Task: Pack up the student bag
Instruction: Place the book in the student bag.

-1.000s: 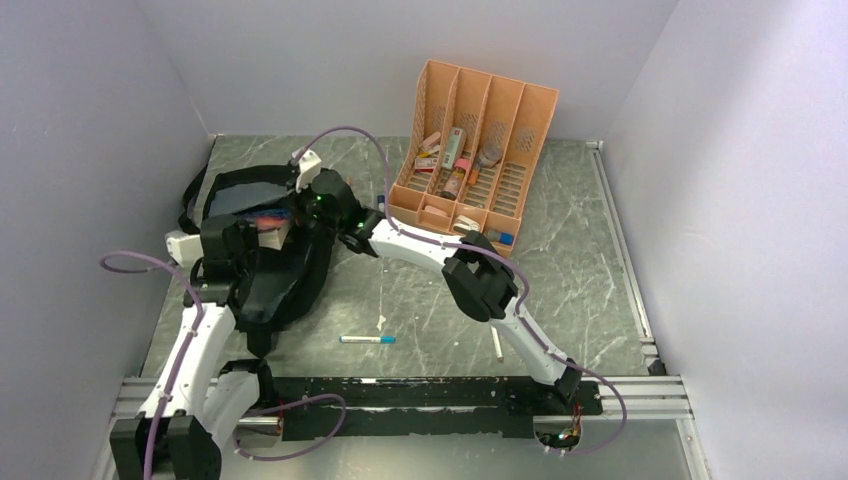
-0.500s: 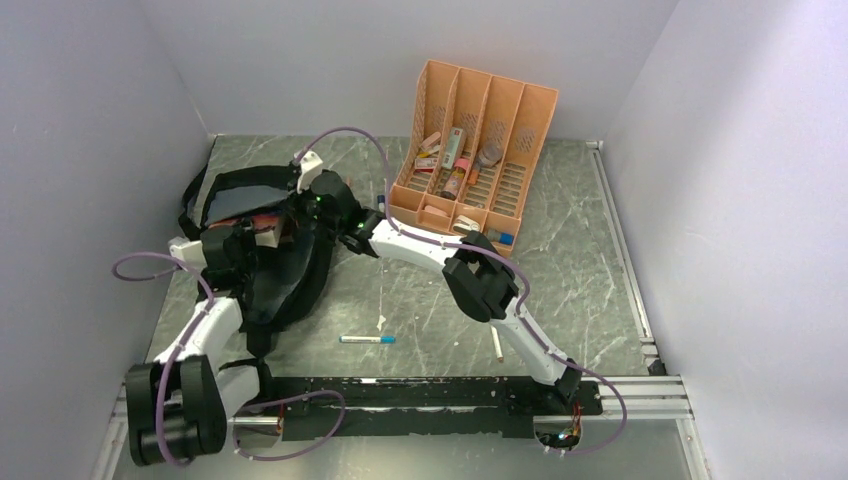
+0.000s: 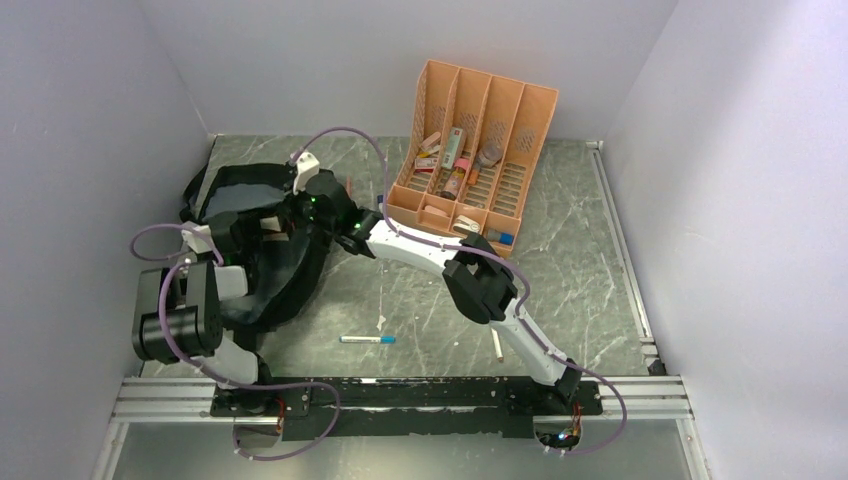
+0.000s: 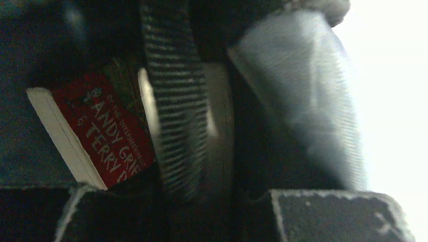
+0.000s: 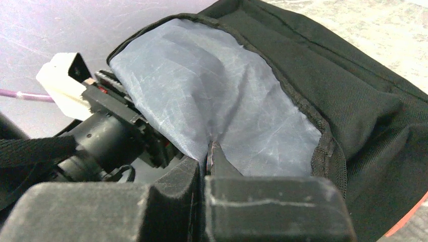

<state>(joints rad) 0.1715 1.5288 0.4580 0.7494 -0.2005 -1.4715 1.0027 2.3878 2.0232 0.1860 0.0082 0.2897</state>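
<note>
Left of the orange organizer point(image 3: 480, 110), the student bag point(image 3: 275, 290) lies on the bench point(image 3: 570, 270). The right claw point(image 5: 209, 151) pinches its grey lining point(image 5: 202, 91), likely keeping the mouth open. The left claw point(image 4: 202, 196) sits part-spread by a red book point(image 4: 101, 126), grip unclear.

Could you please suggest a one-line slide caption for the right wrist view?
Right gripper shut on the grey lining of the student bag, holding its mouth open.

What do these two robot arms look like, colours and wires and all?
The left arm and right arm have white tube links between chunky black joints. A purple cable loops along each. Small green lights glow near the right wrist.
</note>
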